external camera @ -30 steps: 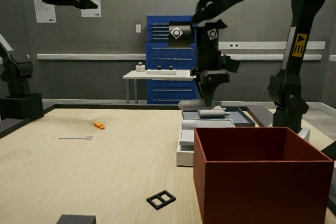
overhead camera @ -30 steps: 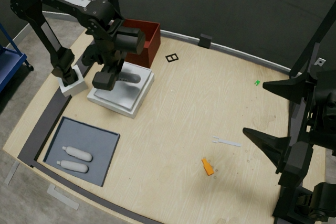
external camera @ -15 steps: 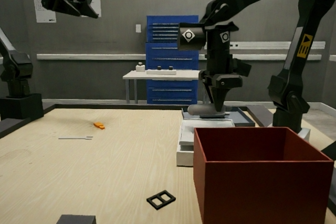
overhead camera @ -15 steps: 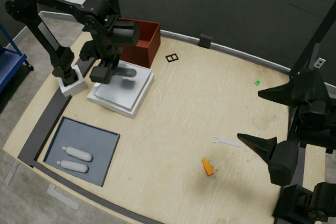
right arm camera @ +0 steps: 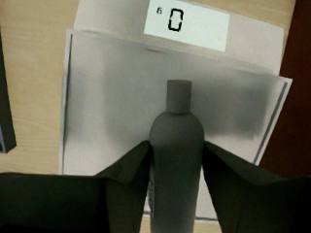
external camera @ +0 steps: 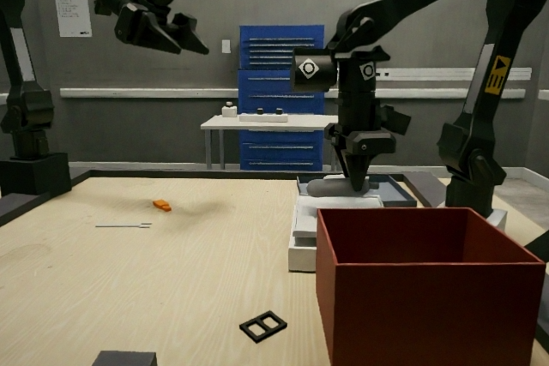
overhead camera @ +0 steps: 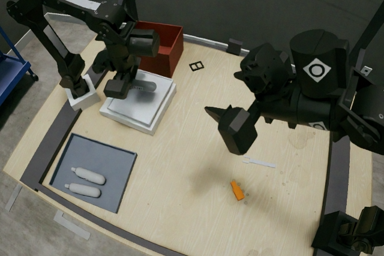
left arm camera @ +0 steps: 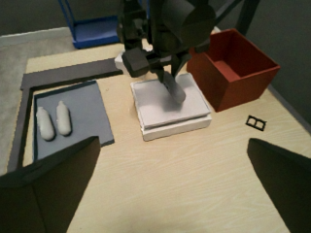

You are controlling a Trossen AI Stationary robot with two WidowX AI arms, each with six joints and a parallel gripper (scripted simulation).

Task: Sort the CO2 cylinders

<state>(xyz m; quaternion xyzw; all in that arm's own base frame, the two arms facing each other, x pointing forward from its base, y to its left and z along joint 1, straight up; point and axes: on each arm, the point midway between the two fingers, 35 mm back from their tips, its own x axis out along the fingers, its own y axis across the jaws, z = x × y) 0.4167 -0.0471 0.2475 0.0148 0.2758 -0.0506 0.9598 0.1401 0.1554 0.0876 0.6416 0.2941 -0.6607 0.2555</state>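
Note:
My right gripper (external camera: pixel 357 185) (right arm camera: pixel 175 148) is shut on a grey cylinder (overhead camera: pixel 148 86) (external camera: pixel 325 188) (left arm camera: pixel 177 93) (right arm camera: pixel 177 130), held level just above the white scale (overhead camera: pixel 133 110) (left arm camera: pixel 153 104) (right arm camera: pixel 109 97). The display (right arm camera: pixel 187 24) reads 0. The cylinder's stamp is partly turned away and unreadable. Two pale cylinders (overhead camera: pixel 89 175) (overhead camera: pixel 83 190) (left arm camera: pixel 63 118) (left arm camera: pixel 45 124) lie flat, side by side, on the blue-grey tray (overhead camera: pixel 116 165) (left arm camera: pixel 89 104). The red scrap bin (overhead camera: pixel 176 53) (external camera: pixel 434 313) (left arm camera: pixel 245 89) stands behind the scale. My left gripper (overhead camera: pixel 221 91) (external camera: pixel 193 51) (left arm camera: pixel 172 144) is open and empty, high over the table.
An orange object (overhead camera: pixel 237 190) (external camera: pixel 162 205) and a pale forked tool (overhead camera: pixel 261 162) (external camera: pixel 122 225) lie on the table below the left arm. A black two-window frame (overhead camera: pixel 196 66) (external camera: pixel 263 327) (left arm camera: pixel 256 122) lies beside the bin.

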